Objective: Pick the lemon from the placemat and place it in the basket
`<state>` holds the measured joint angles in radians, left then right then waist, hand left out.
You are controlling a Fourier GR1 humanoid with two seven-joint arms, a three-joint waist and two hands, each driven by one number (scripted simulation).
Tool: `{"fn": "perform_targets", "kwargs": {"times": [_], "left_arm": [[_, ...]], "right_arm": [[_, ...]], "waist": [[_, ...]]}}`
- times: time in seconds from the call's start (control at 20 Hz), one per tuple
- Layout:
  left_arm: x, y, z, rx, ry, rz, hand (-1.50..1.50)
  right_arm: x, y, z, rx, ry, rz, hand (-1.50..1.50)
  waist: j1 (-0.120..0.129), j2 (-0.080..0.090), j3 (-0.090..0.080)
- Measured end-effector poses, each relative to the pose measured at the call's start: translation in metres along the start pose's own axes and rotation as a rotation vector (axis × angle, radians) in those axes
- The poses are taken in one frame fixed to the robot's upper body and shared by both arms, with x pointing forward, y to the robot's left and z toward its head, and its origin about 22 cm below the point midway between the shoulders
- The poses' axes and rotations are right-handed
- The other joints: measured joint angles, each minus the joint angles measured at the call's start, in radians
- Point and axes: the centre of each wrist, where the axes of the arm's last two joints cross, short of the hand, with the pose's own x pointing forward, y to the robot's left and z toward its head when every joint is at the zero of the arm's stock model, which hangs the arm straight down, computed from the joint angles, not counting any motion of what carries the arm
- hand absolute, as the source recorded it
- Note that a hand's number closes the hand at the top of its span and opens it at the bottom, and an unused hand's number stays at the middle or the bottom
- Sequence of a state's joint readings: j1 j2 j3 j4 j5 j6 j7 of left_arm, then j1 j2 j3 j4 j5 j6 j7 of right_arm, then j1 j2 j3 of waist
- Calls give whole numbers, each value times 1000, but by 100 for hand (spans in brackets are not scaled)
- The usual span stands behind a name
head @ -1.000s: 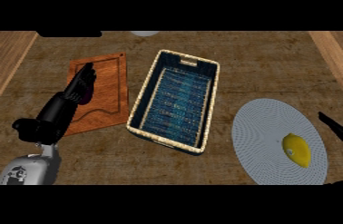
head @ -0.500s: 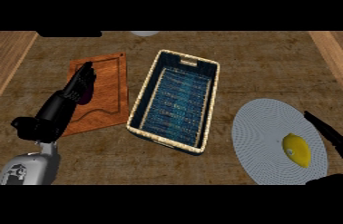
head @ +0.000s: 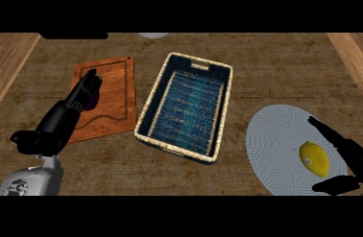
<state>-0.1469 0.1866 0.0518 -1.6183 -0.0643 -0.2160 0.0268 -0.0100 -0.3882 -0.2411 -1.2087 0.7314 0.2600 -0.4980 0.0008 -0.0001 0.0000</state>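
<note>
- Lemon [head: 314, 158] lies on the round grey placemat [head: 276, 145], well right of the basket [head: 186, 107].
- R hand [head: 339, 144] spread around the lemon: long fingers [head: 327, 130] on its far-right side, thumb [head: 338, 184] below it, not touching as far as I can tell.
- L hand [head: 83, 93] w/ fingers straight, over the brown board [head: 112, 89] left of the basket.
- All on the wooden surface [head: 284, 73].

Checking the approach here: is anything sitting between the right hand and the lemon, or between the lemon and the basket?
Nothing visible. The right hand flanks the lemon on the placemat, and only bare counter separates the placemat from the basket.
</note>
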Motion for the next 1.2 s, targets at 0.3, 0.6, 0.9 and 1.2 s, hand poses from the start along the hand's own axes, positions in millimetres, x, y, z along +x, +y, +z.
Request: {"fn": "perform_targets", "kwargs": {"times": [0.3,0.6,0.9,1.2], "left_arm": [[4,6,-7,-1,1,4,0],[2,4,-7,-4,-2,2,0],[1,6,-9,2,3,5,0],[0,1,-10,-13,9,4,0]], "right_arm": [[-9,9,-1,70,-12,5,150],[-2,12,-4,117,-37,57,150],[14,24,-10,123,-89,179,150],[99,72,-44,145,-102,350,150]], "waist": [[-1,-1,-3],[-2,-4,-10],[-6,-8,-22],[5,-21,-45]]}}
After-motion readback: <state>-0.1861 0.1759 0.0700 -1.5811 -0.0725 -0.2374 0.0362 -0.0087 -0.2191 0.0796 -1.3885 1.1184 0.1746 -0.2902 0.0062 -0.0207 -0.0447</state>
